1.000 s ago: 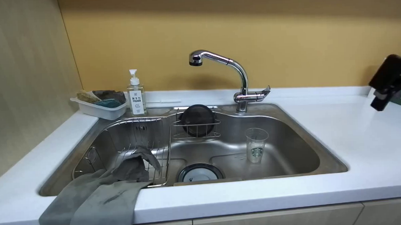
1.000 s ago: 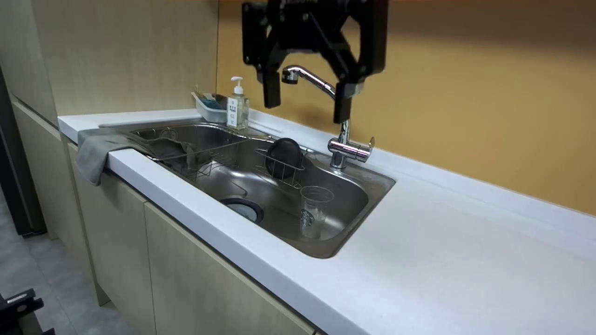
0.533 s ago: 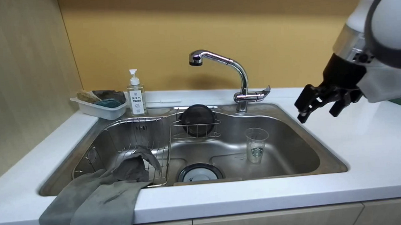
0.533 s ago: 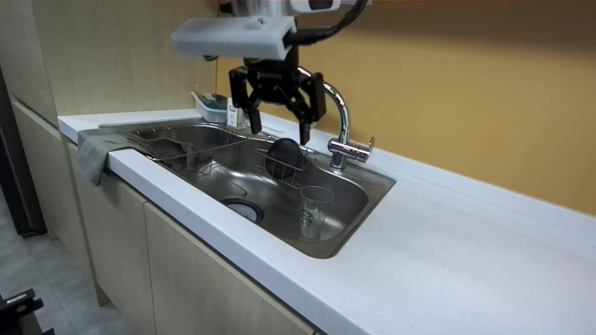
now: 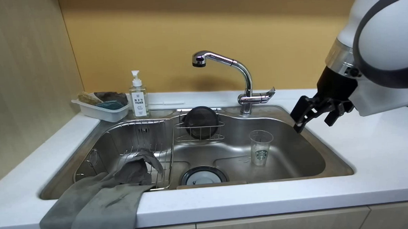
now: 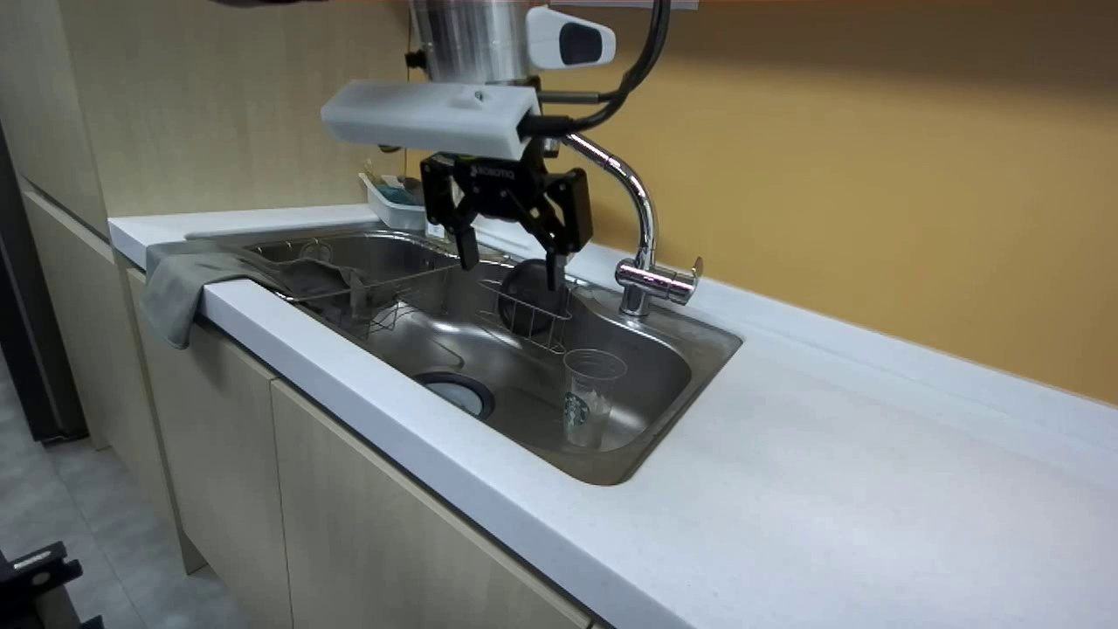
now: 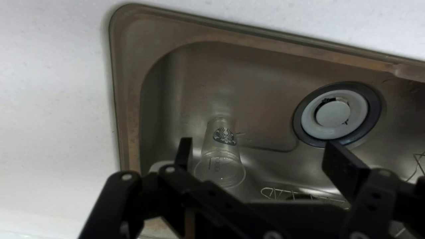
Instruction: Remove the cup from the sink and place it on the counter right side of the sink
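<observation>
The clear cup with its round green logo stands upright in the right part of the steel sink, in both exterior views. My gripper is open and empty, above the sink and higher than the cup, in both exterior views. In the wrist view the cup shows between the open fingers, close to the left finger and apart from it; its rim is partly covered by the finger linkage. The white counter runs along the sink's right side and shows in the wrist view.
The chrome faucet rises behind the sink. A wire rack holds a dark round lid. The drain lies left of the cup. A grey cloth hangs over the front edge. A soap bottle and white tray stand back left.
My gripper has come in from the right, moving left and down over the right part of the sink. It stayed open. The cup has not moved.
</observation>
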